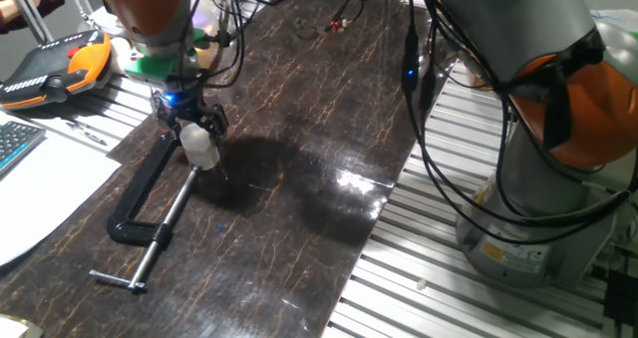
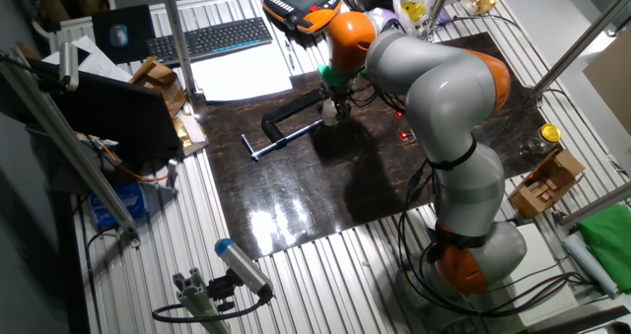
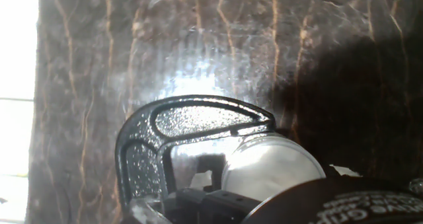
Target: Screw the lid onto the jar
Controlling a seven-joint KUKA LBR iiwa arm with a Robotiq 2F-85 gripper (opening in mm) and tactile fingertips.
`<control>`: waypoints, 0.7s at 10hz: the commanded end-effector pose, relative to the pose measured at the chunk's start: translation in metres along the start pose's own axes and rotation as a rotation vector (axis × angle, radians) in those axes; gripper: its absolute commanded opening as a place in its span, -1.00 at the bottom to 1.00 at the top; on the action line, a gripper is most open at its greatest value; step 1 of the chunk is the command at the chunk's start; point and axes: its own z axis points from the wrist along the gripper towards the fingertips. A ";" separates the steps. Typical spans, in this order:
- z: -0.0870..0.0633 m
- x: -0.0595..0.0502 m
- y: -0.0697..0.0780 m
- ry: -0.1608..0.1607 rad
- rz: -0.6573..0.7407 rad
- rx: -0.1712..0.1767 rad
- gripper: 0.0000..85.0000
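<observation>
The jar (image 1: 203,154) is a small whitish cylinder that stands on the dark table mat, next to the jaw end of the black C-clamp (image 1: 140,193). The lid (image 1: 193,132) sits on top of it and is hard to tell apart from the jar. My gripper (image 1: 189,127) comes down from above and its fingers are open around the lid. In the other fixed view the gripper (image 2: 332,105) and the jar (image 2: 331,117) are small. In the hand view the whitish round body (image 3: 271,168) lies beside the clamp's frame (image 3: 185,121), partly hidden by my fingers.
The C-clamp's screw and handle (image 1: 135,273) reach toward the mat's front-left. A teach pendant (image 1: 55,69) and white paper (image 1: 40,178) lie to the left. Cables (image 1: 429,79) hang over the right of the mat. A glass jar with a gold lid (image 2: 548,137) stands far off.
</observation>
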 end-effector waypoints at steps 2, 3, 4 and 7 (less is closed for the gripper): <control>-0.001 0.000 0.001 -0.002 -0.411 0.005 1.00; -0.001 0.000 0.001 -0.005 -0.460 0.010 1.00; -0.002 0.000 0.001 -0.004 -0.505 0.011 1.00; -0.001 0.000 0.001 -0.003 -0.615 0.017 1.00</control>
